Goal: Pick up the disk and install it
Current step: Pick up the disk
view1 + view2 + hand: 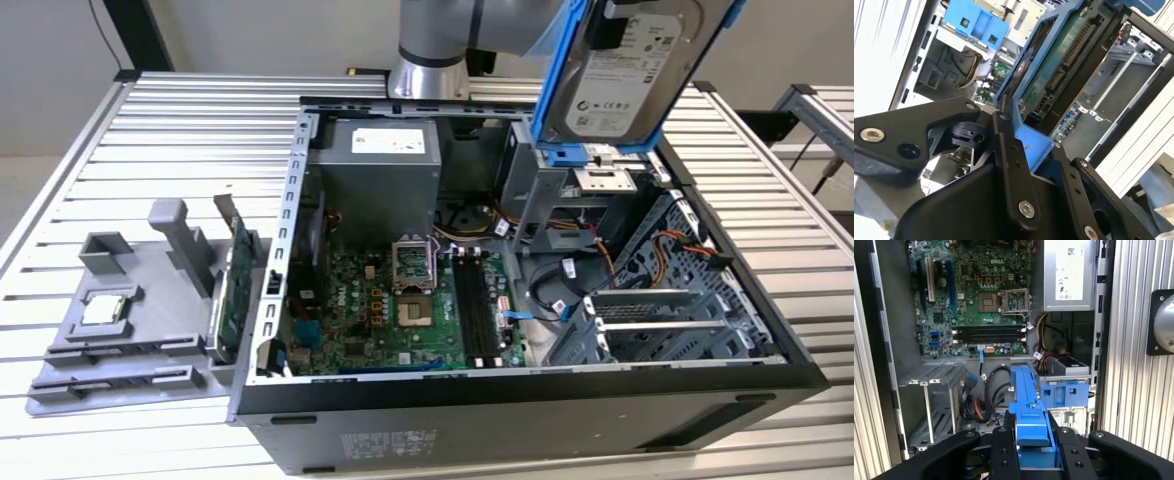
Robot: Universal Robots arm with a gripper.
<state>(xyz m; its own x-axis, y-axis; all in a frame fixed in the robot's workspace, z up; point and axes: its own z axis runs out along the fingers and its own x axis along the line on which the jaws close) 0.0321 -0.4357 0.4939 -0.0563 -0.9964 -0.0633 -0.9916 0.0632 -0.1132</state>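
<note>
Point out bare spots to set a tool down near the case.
Bare table slats behind the grey fixture, on the exterior view's left of the case. Crowded: cables beside the drive bay, under the held disk.

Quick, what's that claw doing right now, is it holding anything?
Gripper: shut on the disk, clamping its blue carrier rail above the computer case.

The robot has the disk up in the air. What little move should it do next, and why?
Probably ease it slowly down toward the drive bay. The gripper is shut on the disk, which hangs tilted just above that bay in the open computer case and is not yet inside it.
</note>
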